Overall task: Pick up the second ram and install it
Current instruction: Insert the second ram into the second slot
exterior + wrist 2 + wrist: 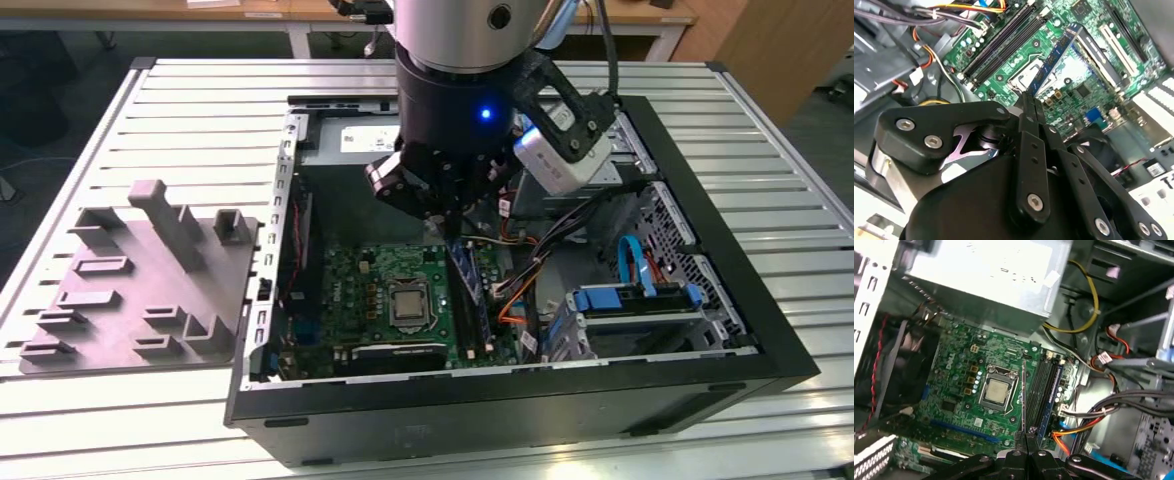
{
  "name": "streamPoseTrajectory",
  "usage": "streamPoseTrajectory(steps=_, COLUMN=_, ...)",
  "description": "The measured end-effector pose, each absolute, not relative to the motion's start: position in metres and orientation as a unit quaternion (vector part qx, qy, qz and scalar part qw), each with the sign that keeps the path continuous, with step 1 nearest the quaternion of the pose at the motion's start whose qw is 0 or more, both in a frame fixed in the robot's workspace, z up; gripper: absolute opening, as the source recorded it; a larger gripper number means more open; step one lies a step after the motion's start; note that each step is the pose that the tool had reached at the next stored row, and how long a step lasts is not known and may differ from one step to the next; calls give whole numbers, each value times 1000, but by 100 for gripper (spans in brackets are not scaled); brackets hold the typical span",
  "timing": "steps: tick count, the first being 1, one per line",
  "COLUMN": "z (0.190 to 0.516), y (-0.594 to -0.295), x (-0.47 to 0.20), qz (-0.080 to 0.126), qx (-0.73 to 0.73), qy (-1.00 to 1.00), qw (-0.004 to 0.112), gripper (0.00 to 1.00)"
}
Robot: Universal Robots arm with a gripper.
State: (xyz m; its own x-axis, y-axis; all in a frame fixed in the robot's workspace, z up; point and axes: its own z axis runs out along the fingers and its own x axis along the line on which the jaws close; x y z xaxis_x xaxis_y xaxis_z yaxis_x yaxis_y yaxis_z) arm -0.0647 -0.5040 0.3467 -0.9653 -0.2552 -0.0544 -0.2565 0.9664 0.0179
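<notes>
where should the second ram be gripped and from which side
Probably by its two flat faces at the upper long edge, from above, as the gripper does: the second ram is a thin strip on edge over the motherboard, and its lower edge must stay free.

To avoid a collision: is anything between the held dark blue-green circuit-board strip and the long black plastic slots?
Nothing visible does. The gripper holds the blue-green second ram over the green motherboard; one of the long black slots beside it already holds a blue ram.
</notes>
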Motion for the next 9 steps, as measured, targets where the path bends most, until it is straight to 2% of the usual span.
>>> streamPoseTrajectory(steps=9, z=346, y=-504, x=-65, qz=10, qx=-47, qy=998, qw=27, gripper=11)
